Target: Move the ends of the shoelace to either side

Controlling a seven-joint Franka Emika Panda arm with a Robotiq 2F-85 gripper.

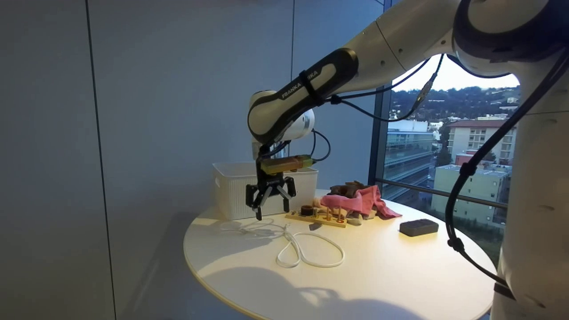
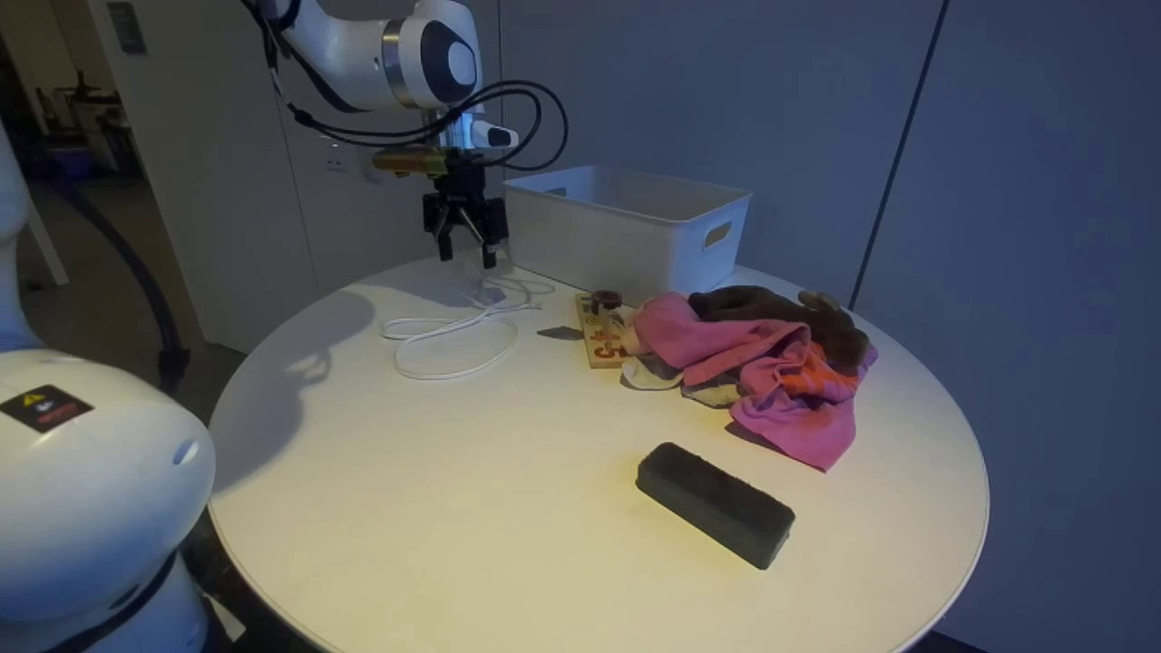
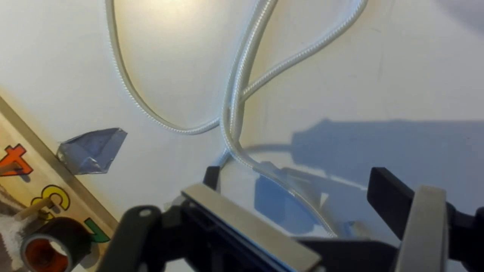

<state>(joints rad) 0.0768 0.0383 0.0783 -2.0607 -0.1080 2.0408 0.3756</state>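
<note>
The white shoelace (image 1: 295,243) lies on the round white table (image 1: 378,266) in a bow-like shape. Two loops spread toward the table's middle. It also shows in an exterior view (image 2: 464,321) and in the wrist view (image 3: 239,81), where the strands cross just ahead of the fingers. My gripper (image 1: 272,212) is open and empty, fingers pointing down, above the lace's far part near the bin. It also shows in an exterior view (image 2: 467,258). In the wrist view one strand runs between the open fingers (image 3: 300,189). The gripper hides where that strand ends.
A white bin (image 2: 590,236) stands close beside the gripper. A wooden number board (image 3: 34,147) with a dark ring (image 3: 56,241) lies nearby. A grey scrap (image 3: 94,151) lies beside the board. Pink cloth (image 2: 707,336) is piled behind it. A dark block (image 2: 717,503) lies apart.
</note>
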